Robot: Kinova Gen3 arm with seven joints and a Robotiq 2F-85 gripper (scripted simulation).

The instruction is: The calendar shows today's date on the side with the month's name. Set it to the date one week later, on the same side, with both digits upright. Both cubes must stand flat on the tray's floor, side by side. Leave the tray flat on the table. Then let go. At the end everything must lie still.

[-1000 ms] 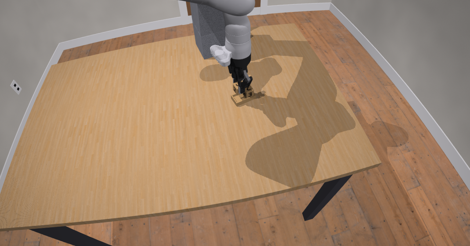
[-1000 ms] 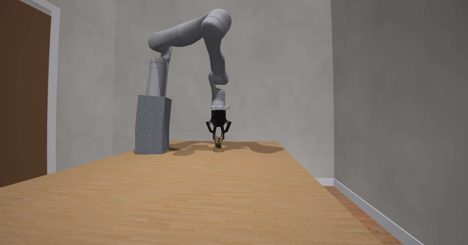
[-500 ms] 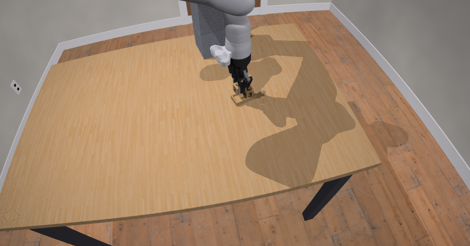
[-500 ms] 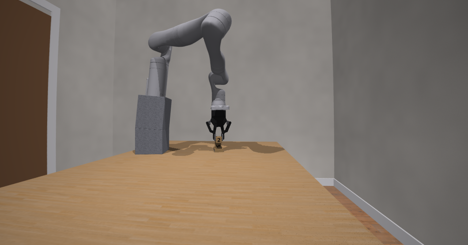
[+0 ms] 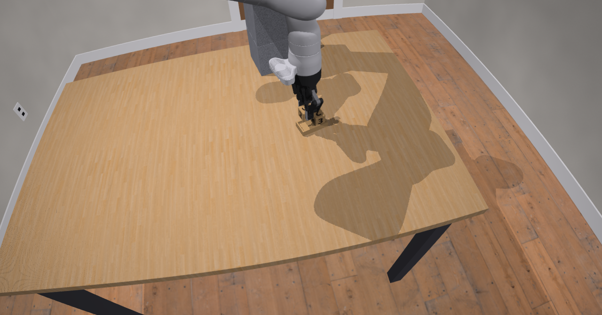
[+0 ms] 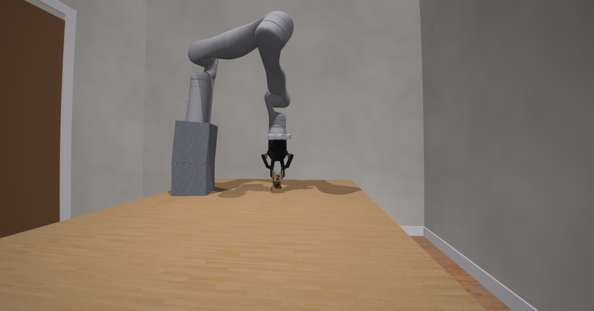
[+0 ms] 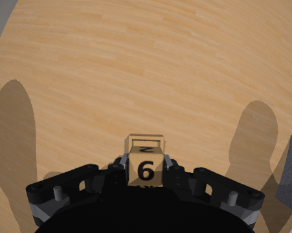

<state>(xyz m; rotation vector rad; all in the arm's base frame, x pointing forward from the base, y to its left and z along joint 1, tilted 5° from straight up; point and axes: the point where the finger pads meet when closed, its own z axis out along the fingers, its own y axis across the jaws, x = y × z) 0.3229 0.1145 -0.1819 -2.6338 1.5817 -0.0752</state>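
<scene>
My gripper [image 5: 306,110] [image 6: 277,176] [image 7: 146,162] points down and is shut on a wooden cube [image 5: 301,112] [image 6: 277,178] [image 7: 146,171]. The held cube has a 6 on top and a 2 facing the exterior camera; it is held raised above the tray. A second cube [image 5: 320,120] [image 6: 277,184] stands at the right end of the tray in the top view, with a 3 towards that camera; a turned 5 shows in the exterior view. The tray [image 5: 310,132] [image 6: 273,190] [image 7: 146,135] lies on the table, its left part bare. No month name can be read.
The wooden table [image 5: 189,165] [image 6: 207,247] [image 7: 120,81] lies around the tray. The grey pedestal [image 5: 263,39] [image 6: 193,159] [image 7: 291,171] of the arm stands at the back in the top view. Arm shadows fall across the table.
</scene>
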